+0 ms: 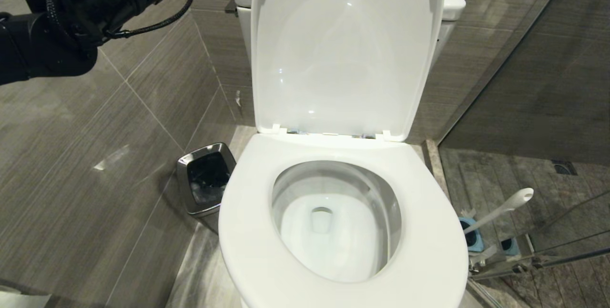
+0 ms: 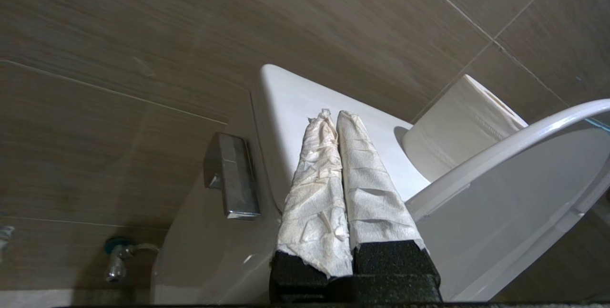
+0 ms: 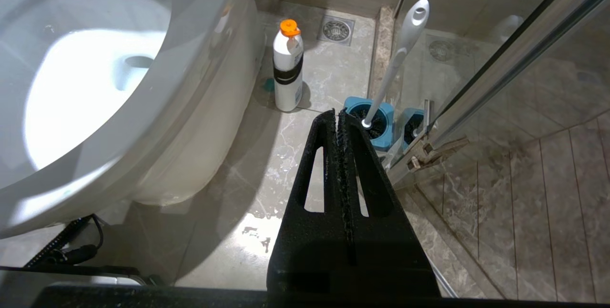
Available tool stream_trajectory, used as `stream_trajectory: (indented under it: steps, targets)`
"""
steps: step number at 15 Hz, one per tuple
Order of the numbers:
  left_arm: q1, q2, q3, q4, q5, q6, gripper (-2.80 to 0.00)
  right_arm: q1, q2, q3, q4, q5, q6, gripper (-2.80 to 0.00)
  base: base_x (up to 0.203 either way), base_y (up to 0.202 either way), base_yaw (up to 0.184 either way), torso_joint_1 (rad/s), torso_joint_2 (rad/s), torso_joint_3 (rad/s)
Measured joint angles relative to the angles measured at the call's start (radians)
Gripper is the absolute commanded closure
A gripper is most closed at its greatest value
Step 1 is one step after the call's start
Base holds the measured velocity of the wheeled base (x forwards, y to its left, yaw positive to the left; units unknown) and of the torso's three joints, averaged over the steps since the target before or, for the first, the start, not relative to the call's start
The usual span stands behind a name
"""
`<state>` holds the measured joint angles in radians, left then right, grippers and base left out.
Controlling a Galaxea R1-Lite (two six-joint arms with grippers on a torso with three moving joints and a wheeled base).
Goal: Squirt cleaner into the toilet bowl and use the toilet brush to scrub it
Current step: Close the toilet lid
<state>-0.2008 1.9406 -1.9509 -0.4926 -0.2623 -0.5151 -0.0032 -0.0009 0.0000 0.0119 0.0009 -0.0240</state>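
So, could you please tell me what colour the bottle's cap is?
Orange; the bottle's cap shows best in the right wrist view.

Right gripper (image 3: 338, 116): black fingers pressed together, empty, hanging above the marble floor (image 3: 248, 155). Toilet bowl (image 3: 86, 84) fills one side, white and glossy. Just beside the bowl's base stands a white bottle (image 3: 287, 67), orange cap, dark band. Farther from the bowl, toilet brush (image 3: 395, 60) leans in its blue holder (image 3: 371, 124), against the glass door (image 3: 500, 60).
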Motion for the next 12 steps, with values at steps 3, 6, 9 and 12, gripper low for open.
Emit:
stream_trajectory:
  steps: [3,6,9,12]
  targets:
    - [0.009,-0.007,0.0,-0.005,-0.001,-0.003,0.0,0.0,0.0,0.0,0.0,0.0,0.0,0.0,0.0,0.0,0.0,0.0,0.0,0.0]
    - [0.011,-0.017,0.007,-0.005,0.008,-0.003,0.0,0.0,0.0,0.0,0.0,0.0,0.0,0.0,0.0,0.0,0.0,0.0,0.0,0.0]
    - [0.015,-0.033,0.011,-0.005,-0.001,0.007,0.0,0.0,0.0,0.0,0.0,0.0,0.0,0.0,0.0,0.0,0.0,0.0,0.0,0.0]
    - [0.014,-0.041,0.012,-0.003,-0.002,0.048,0.0,0.0,0.0,0.0,0.0,0.0,0.0,0.0,0.0,0.0,0.0,0.0,0.0,0.0]
